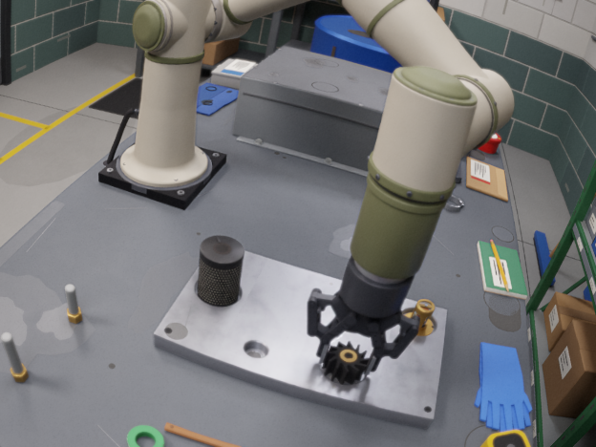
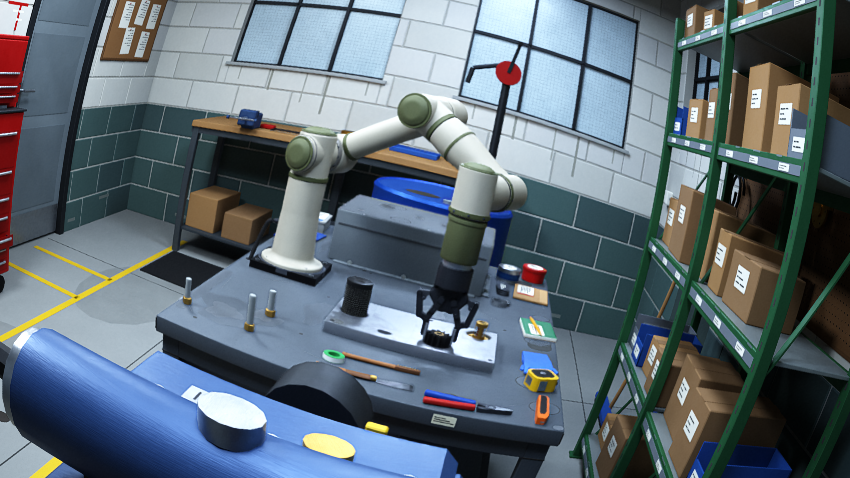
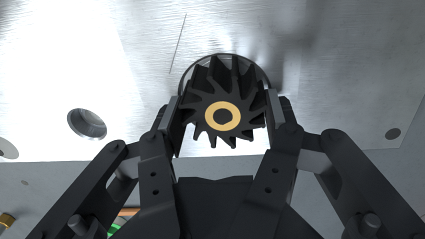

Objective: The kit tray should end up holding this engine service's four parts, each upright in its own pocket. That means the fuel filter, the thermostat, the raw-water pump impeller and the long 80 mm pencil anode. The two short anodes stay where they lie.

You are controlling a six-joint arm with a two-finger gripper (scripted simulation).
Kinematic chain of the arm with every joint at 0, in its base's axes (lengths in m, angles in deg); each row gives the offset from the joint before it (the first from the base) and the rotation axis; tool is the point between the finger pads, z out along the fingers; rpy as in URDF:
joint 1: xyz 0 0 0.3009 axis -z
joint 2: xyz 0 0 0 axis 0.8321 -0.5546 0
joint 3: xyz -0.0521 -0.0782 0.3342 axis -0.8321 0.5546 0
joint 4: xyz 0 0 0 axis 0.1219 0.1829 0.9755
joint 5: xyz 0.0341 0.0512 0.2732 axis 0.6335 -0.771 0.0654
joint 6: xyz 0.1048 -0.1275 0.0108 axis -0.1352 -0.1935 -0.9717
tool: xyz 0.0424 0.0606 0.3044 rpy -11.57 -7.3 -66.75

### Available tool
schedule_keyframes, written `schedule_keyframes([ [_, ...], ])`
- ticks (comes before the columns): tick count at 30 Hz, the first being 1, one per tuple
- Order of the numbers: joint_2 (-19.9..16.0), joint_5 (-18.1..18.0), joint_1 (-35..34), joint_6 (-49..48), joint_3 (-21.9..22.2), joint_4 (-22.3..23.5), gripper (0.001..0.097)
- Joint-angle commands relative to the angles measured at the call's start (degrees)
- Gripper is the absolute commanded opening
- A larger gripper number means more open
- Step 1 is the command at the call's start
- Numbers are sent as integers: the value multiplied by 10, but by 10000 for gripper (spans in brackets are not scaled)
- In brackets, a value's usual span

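The black raw-water pump impeller (image 1: 346, 366) (image 2: 438, 338) (image 3: 222, 102), with its brass hub facing up, sits upright in a round pocket near the front right of the metal kit tray (image 1: 298, 332) (image 2: 410, 336). The dark mesh fuel filter (image 1: 220, 270) (image 2: 356, 295) stands upright in the back left pocket. The brass thermostat (image 1: 423, 315) (image 2: 479, 330) stands in the back right pocket. A small round pocket (image 1: 255, 348) (image 3: 86, 123) is empty. Anodes (image 1: 72, 303) (image 1: 13, 357) stand on the bench to the left, and three show in the second side camera (image 2: 250, 312). My gripper (image 1: 347, 357) (image 2: 441, 330) (image 3: 221, 114) is straight above the impeller and still closed on it.
The tray's front edge runs just below the impeller. In front of it lie a green tape ring (image 1: 145, 437) and an orange stick (image 1: 200, 437). Right of the tray are a blue glove (image 1: 501, 386) and a green notebook (image 1: 501, 269). A grey box (image 1: 313, 103) stands behind.
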Motion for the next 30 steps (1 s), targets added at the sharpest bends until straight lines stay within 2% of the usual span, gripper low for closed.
schedule_keyframes([
  [1,1,0,0,0,-1,0,620],
  [8,1,0,0,0,-1,0,760],
  [30,6,-6,0,0,-2,0,760],
])
